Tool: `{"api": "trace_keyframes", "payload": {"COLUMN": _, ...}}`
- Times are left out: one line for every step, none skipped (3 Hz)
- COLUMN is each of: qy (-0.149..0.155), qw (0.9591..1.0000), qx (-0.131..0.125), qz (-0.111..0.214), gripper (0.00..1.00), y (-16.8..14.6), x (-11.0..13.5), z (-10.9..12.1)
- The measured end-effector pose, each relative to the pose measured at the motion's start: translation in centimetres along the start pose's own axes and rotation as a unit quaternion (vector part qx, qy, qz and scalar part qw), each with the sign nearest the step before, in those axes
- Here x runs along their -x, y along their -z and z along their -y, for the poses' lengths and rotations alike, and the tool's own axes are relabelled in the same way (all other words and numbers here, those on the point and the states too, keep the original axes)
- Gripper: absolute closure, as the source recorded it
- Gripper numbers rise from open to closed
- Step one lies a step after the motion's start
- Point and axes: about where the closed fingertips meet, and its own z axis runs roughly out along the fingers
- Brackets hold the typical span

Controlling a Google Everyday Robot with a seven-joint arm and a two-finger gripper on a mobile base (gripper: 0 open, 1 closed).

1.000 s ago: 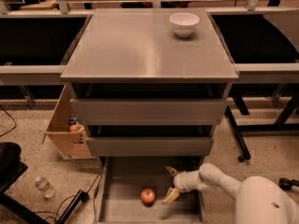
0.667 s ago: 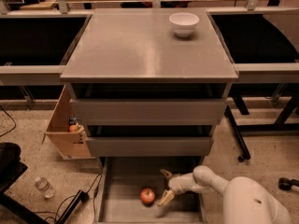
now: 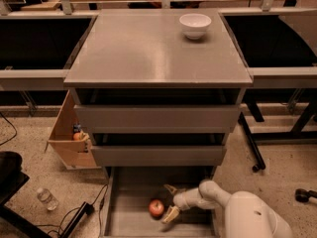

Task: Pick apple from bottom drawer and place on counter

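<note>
Red apple (image 3: 156, 208) on floor of open bottom drawer (image 3: 130, 223), just left of gripper (image 3: 169, 203), level with gap between fingers (image 3: 171, 215). Round fruit, no long axis to match. Gripper released, fingers splayed toward apple, not clasping it; contact unclear. Arm reaching in low from right, forearm angled left into drawer. Counter (image 3: 148, 53) above, white bowl (image 3: 195, 25) at back, right of centre. Probably needs short leftward advance before closing.

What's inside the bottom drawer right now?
The apple on its floor, with the open tool beside it. The back of the drawer is hidden under the upper drawers.
</note>
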Motion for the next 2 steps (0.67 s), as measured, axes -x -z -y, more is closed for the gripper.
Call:
{"api": "trace_keyframes", "payload": {"qy": -0.004, "qw": 0.9998, "qx": 0.014, "qz": 0.011, "gripper": 0.0, "y": -1.7, "x": -0.2, "z": -1.5}}
{"api": "trace_keyframes", "payload": {"qy": -0.006, "qw": 0.9992, "qx": 0.028, "qz": 0.029, "gripper": 0.27, "y": -3.8, "x": 0.1, "z": -2.9}}
